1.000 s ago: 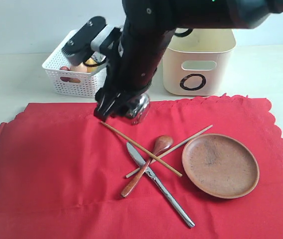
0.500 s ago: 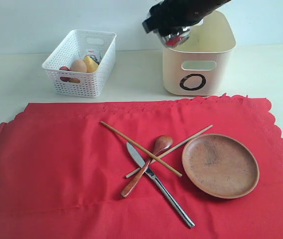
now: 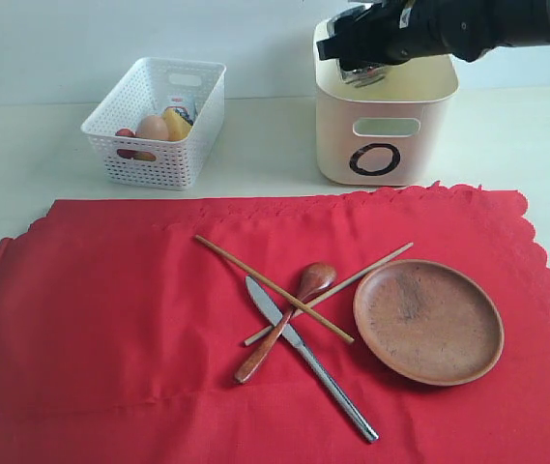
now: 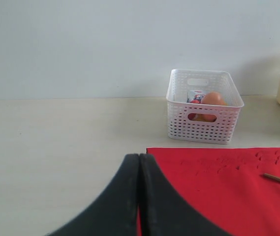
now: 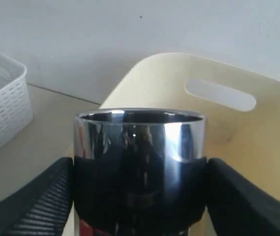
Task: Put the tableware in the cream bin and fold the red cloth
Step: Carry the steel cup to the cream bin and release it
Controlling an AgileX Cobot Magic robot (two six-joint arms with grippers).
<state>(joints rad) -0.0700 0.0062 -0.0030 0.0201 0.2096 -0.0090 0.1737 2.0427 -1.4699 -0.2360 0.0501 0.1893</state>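
Now your right gripper (image 5: 140, 204) pinches the steel cup (image 5: 140, 142) just above the open cream bin (image 3: 386, 145); whether the cup's base sits below the rim is hard to tell. Your left gripper (image 4: 140, 191), fingers pressed together, hangs by the edge of the red cloth (image 3: 110, 319), where the plate (image 3: 427, 321), spoon (image 3: 284, 324), knife (image 3: 323, 382) and chopsticks (image 3: 265, 280) lie.

Right gripper (image 3: 360, 50) holds steel cup (image 3: 363, 72) over left side of cream bin (image 3: 386, 145) opening. On red cloth (image 3: 110, 329): brown plate (image 3: 427, 321) at right; beside it wooden spoon (image 3: 284, 333), knife (image 3: 323, 382), chopsticks (image 3: 255, 275), all crossing. White lattice basket (image 3: 154, 145) on tabletop (image 3: 23, 155), left of bin
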